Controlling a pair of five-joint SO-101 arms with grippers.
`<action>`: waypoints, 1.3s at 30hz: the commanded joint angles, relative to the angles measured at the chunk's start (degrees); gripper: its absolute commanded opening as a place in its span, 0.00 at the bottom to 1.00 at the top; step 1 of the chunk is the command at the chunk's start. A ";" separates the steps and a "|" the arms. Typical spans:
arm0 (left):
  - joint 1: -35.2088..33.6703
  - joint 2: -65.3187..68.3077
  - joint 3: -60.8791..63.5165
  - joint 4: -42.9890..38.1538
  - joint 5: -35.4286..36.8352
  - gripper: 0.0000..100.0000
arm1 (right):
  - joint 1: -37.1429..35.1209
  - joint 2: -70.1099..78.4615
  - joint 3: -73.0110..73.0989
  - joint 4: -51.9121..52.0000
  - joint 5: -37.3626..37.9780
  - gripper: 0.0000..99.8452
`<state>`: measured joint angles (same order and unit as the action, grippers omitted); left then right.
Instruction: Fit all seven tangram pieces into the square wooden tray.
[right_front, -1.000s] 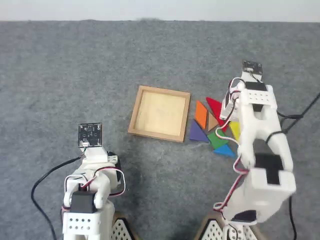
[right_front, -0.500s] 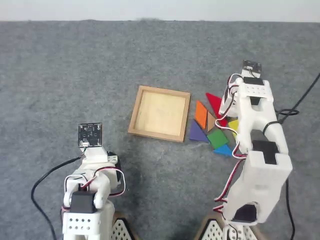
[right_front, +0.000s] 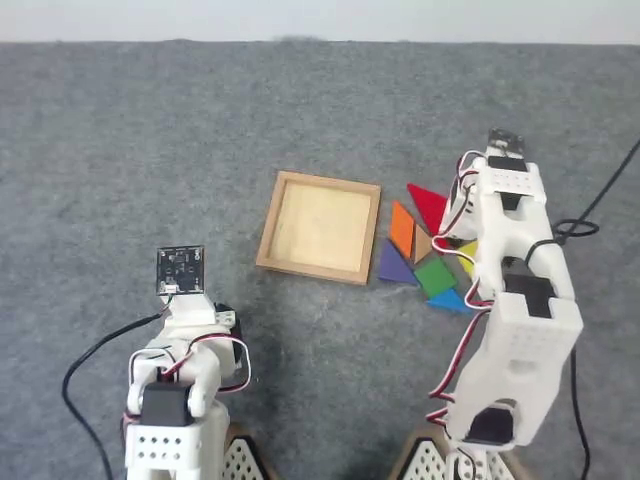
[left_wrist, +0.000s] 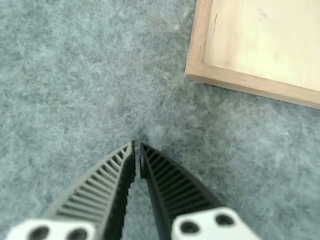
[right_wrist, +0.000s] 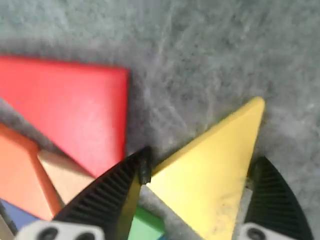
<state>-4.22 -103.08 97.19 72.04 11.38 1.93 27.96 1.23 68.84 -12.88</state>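
The square wooden tray (right_front: 320, 226) lies bare on the grey counter, and all seven pieces sit in a tight cluster just beside the tray, on its right-arm side. The right claw (right_wrist: 204, 171) is spread open astride the yellow triangle (right_wrist: 220, 150), the piece on the cluster's edge farthest from the tray. One finger is at the edge next to the red triangle (right_wrist: 75, 110) and the other is at the opposite edge. To grip well, the fingers should probably close squarely on two flat edges rather than on a point, low enough to catch the thin piece without nudging the red one. The lift should then go straight up before crossing to the tray. The left claw (left_wrist: 136, 150) is closed on nothing, near a corner of the tray.
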 joint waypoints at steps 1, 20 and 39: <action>-0.35 -1.14 -0.75 0.26 -0.88 0.01 | -1.63 -0.40 -0.88 4.70 -0.18 0.32; -0.35 -1.14 -0.75 0.26 -0.88 0.01 | -3.30 -6.64 1.05 9.71 11.78 0.41; -0.35 -1.14 -0.75 0.26 -0.88 0.01 | -3.12 -4.70 4.66 2.24 12.75 0.39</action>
<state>-4.22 -103.08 97.19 72.04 11.38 -1.49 24.70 6.15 72.26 -0.66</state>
